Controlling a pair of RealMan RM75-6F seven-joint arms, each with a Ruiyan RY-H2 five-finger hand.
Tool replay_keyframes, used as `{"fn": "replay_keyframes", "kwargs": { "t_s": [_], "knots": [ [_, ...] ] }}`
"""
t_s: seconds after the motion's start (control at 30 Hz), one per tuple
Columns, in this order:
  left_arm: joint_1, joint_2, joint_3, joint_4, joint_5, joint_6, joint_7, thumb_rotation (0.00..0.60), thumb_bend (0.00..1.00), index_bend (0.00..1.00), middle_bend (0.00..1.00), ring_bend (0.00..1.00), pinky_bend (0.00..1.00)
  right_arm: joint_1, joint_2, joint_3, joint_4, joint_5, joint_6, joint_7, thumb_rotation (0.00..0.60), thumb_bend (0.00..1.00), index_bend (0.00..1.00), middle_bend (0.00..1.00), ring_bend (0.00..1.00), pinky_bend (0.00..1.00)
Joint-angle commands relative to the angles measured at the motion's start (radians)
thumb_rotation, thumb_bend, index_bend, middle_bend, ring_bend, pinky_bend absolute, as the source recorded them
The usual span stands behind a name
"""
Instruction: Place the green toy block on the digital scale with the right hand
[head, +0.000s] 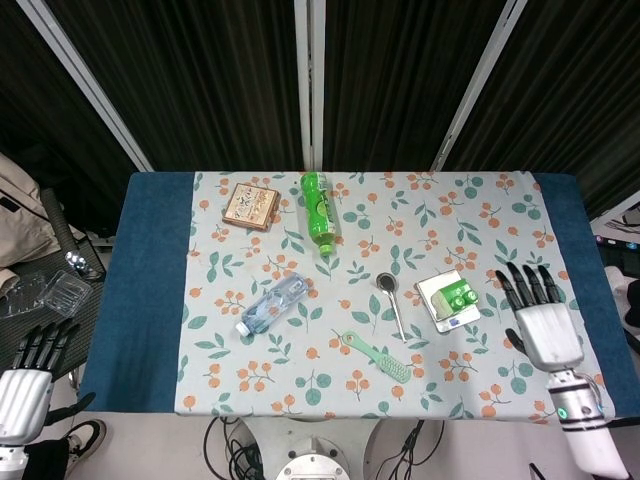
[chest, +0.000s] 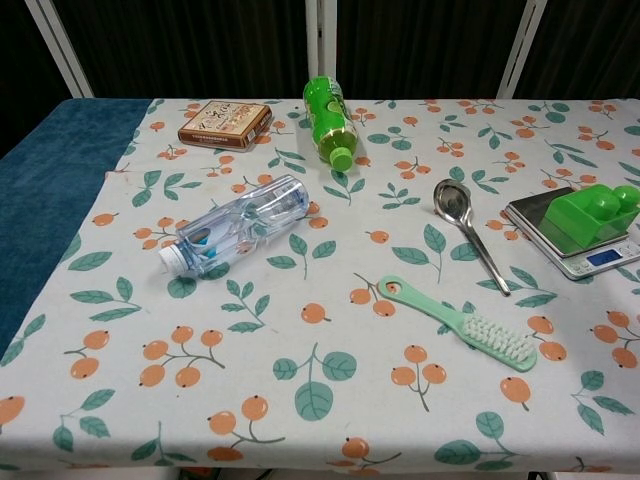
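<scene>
The green toy block (head: 460, 298) (chest: 591, 213) rests on the silver digital scale (head: 433, 293) (chest: 538, 208), at the right of the floral cloth. My right hand (head: 540, 318) hovers to the right of the scale, over the floral cloth, fingers spread and holding nothing. It is clear of the block. My left hand (head: 28, 378) hangs off the table's left side above table height, fingers apart and empty. The chest view shows neither hand.
A spoon (head: 392, 300) lies left of the scale, with a green brush (head: 378, 357) in front of it. A clear water bottle (head: 271, 305), a green bottle (head: 319, 211) and a brown box (head: 250, 205) lie further left and back.
</scene>
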Motion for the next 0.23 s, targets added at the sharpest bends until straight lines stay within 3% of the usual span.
{"fn": "replay_keyframes", "kwargs": {
  "t_s": [0.03,0.23],
  "knots": [
    [-0.002,0.006,-0.001,-0.008,0.001,-0.001,0.006,0.600,0.06,0.03,0.03,0.00,0.00,-0.130,0.003,-0.073,0.102,-0.075,0.106,0.150,0.600,0.09,0.00,0.00,0.00,0.00],
    [-0.009,0.014,-0.001,-0.025,0.012,-0.005,0.029,0.600,0.06,0.03,0.03,0.00,0.00,-0.229,-0.089,-0.091,0.286,-0.100,0.168,0.336,0.600,0.09,0.00,0.00,0.00,0.00]
  ]
}}
